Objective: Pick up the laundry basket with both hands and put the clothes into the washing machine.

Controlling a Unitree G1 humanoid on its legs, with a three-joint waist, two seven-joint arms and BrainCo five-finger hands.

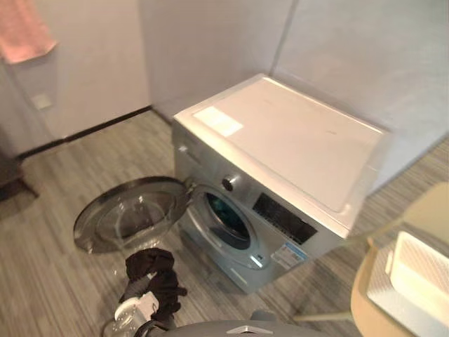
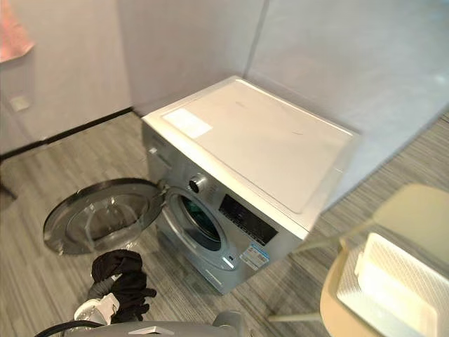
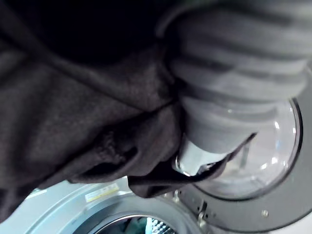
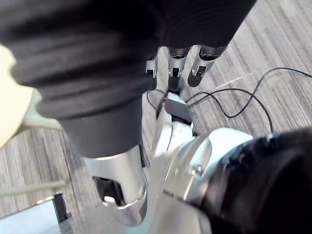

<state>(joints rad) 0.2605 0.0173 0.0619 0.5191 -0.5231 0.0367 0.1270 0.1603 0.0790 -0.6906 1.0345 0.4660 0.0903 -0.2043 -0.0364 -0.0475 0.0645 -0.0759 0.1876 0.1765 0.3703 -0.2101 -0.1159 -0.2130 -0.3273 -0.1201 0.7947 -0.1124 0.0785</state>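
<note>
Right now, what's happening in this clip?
The robot stands at the washing machine, whose round door lies open. A dark garment is draped over its left hand near that door; something teal shows inside. The right hand hangs open above the floor. The white laundry basket rests on a beige chair to the right.

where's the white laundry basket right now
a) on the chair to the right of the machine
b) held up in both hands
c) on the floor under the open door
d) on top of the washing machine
a: the white laundry basket sits on the seat of the beige chair, off to the right of the washing machine.
</note>
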